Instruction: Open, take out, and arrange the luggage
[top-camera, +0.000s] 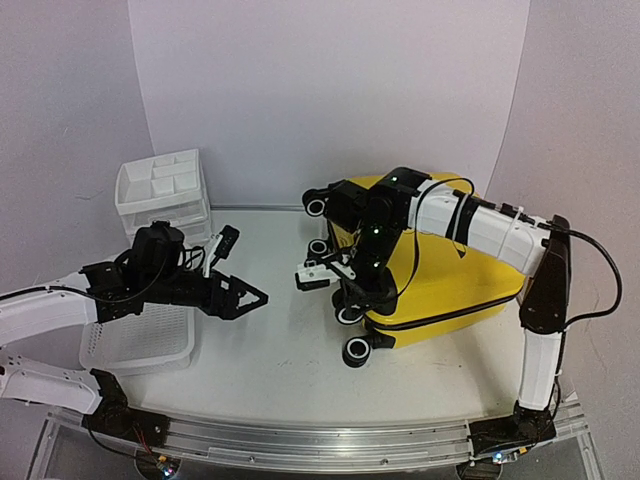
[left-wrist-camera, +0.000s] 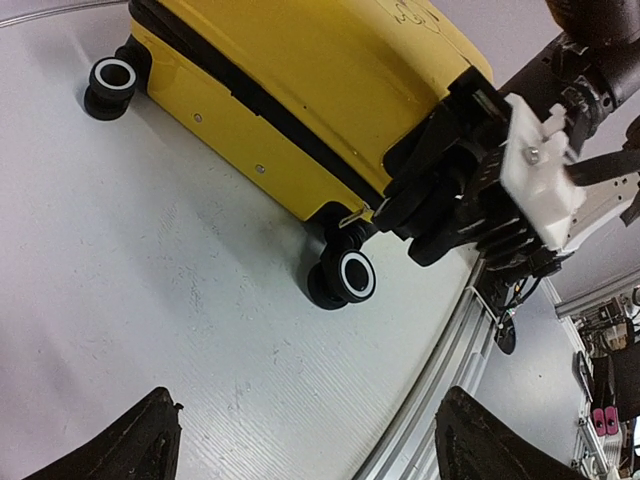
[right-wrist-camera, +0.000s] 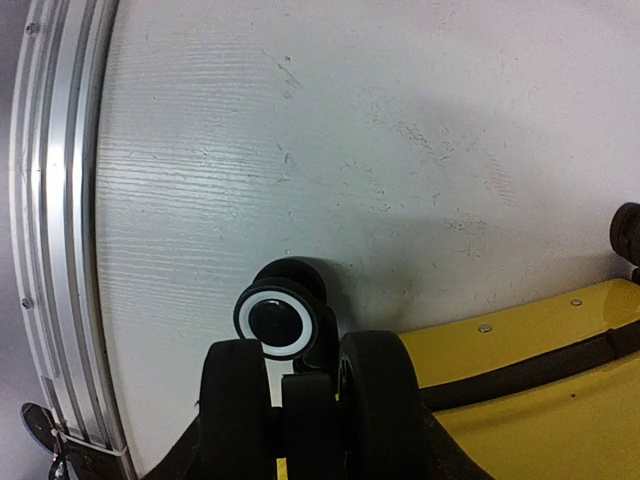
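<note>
Top external: luggage (top-camera: 450, 275) lies closed; left end effector (top-camera: 252, 303) gapes empty; right end effector (top-camera: 362, 295) unclear.

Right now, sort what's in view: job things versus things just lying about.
Job: yellow suitcase, right gripper at its wheeled corner, left gripper open nearby.
Lying about: white mesh basket, white drawer unit.
</note>
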